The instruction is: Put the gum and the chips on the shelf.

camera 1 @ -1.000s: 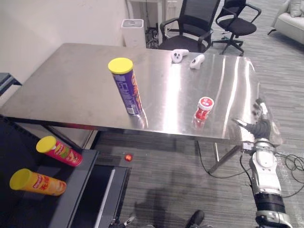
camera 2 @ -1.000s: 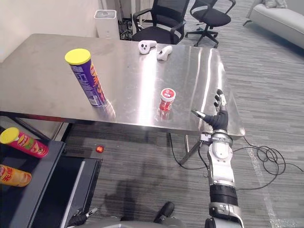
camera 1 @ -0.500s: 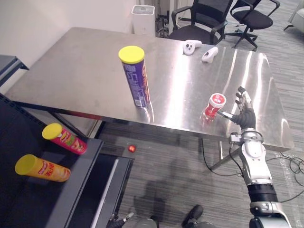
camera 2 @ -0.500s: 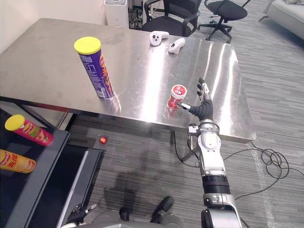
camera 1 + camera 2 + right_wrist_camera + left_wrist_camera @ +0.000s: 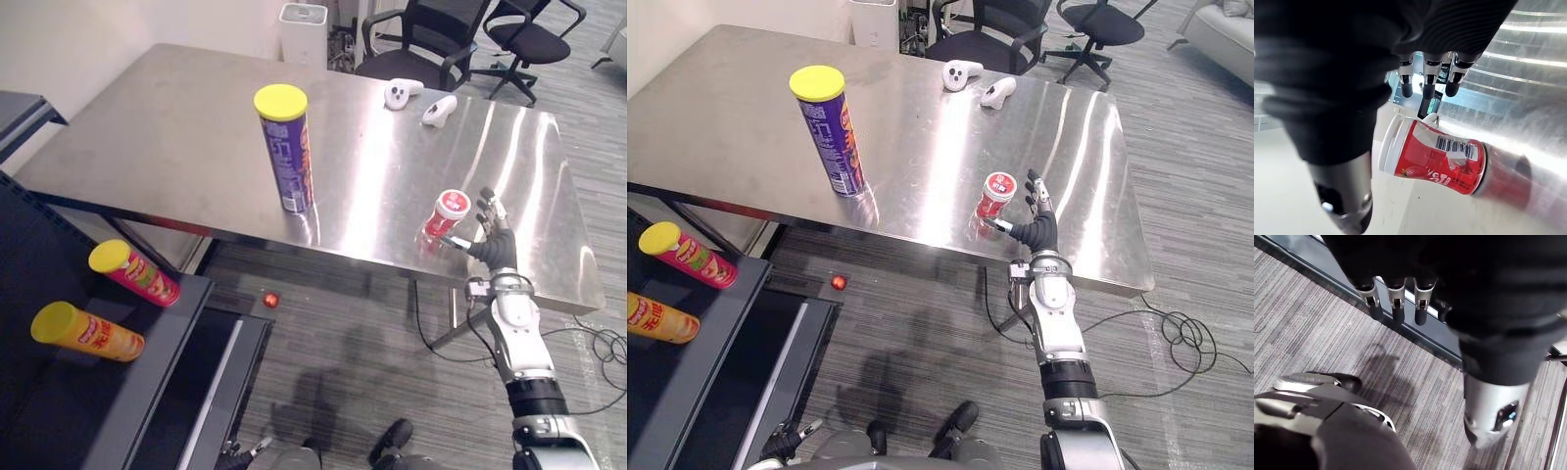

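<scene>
Closer than before, the right hand (image 5: 1036,231) flanks the gum (image 5: 996,194), a red tub with a white lid, upright near the table's (image 5: 725,108) front edge, fingers straight and apart. The left hand (image 5: 1396,303) hangs with fingers relaxed.

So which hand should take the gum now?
Right. The right hand is open beside the gum tub on the table; the left hand hangs low over the floor.

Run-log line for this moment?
right robot hand: open beside gum tub | purple chips can: upright on table | left robot hand: open, idle
</scene>
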